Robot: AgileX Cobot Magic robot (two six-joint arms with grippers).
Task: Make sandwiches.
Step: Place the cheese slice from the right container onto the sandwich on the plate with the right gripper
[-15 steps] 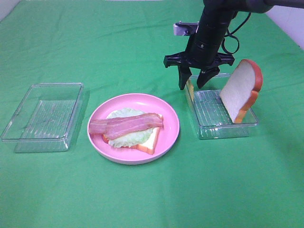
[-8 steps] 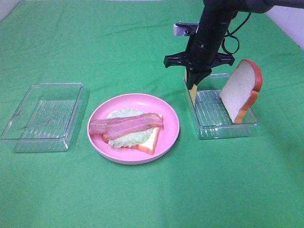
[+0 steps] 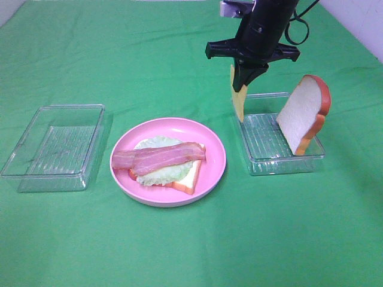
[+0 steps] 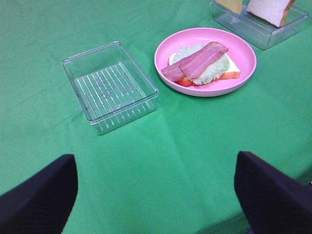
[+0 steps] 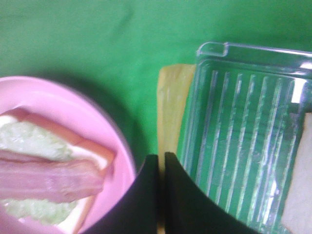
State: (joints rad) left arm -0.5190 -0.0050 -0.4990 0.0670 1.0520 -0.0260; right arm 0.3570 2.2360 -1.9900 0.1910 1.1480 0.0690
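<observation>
Green cloth (image 3: 179, 251) carries a left tray (image 3: 54, 146), a pink plate (image 3: 218, 156) with the open sandwich (image 3: 179, 176) (bread, lettuce, bacon strips (image 3: 158, 157) uppermost), and a right tray (image 3: 281, 161) with a spare bread slice (image 3: 302, 116) leaning at the end away from the plate. Right gripper (image 3: 244, 81) is clenched on the top edge of the cheese slice (image 3: 238, 104), which hangs with its long axis vertical over the tray's plate-side wall; left gripper (image 4: 156, 195) is spread wide, holding nothing, well back. The sandwich lies below the claw and toward the left arm's side, with the right arm nearer; the cheese probably needs tipping flat across the bacon.
</observation>
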